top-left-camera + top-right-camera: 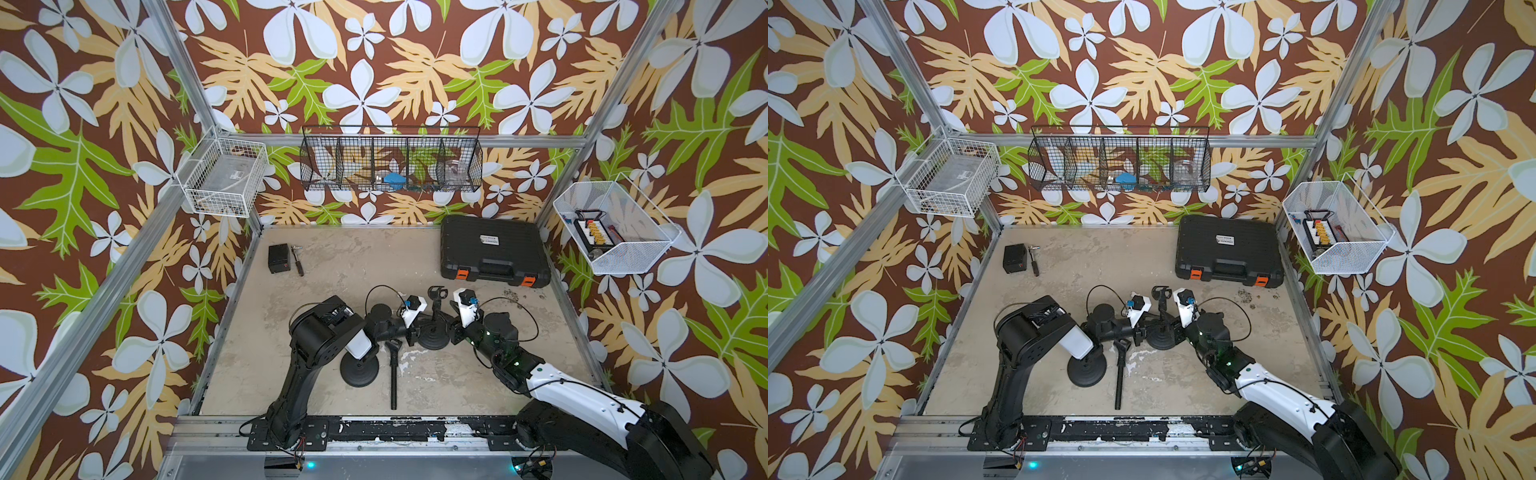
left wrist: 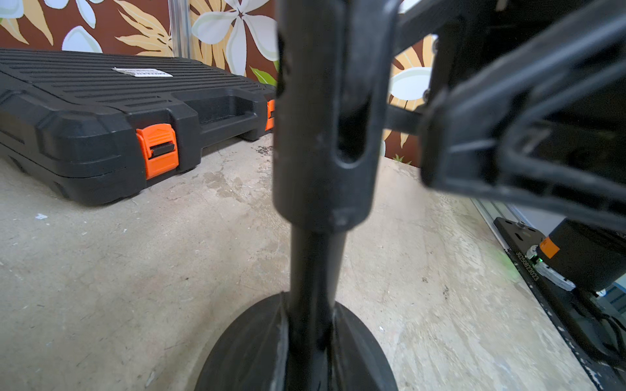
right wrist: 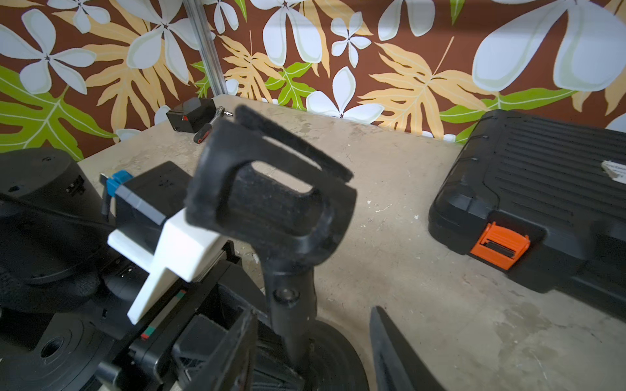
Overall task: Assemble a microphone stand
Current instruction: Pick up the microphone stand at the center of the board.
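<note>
Spare round base (image 1: 359, 371) sits on the table at the left, under the left arm's forearm. A loose pole (image 1: 393, 376) with a clip end lies flat just beside it. Neither is touched.

Left gripper (image 1: 415, 332): jaws pressed in on the lower part of the upright pole (image 2: 318, 264), pinching it. The left wrist view has the pole dead centre.

The stand being built is mid-table, between the two grippers. Its pole stands upright in its base (image 1: 433, 340), with the mic clip (image 3: 271, 196) on top, tilted.

Right gripper (image 1: 455, 328): jaws spread, one finger (image 3: 389, 352) just beside the pole and apart from it. Nothing is held.

Tool case (image 1: 494, 251) is at the back right, closed and well apart.

Step, my read: the left steadies the pole while the right comes in for a fresh grip to turn or seat it.

To do it well:
- Close the right jaws square on the pole, clear of the left's fingers.
- Twist about the pole's own axis with no side pull, or the base tips or slides.
- Keep the wrist clear of the clip.
- Whether the pole is fully seated in the base can't be told.
</note>
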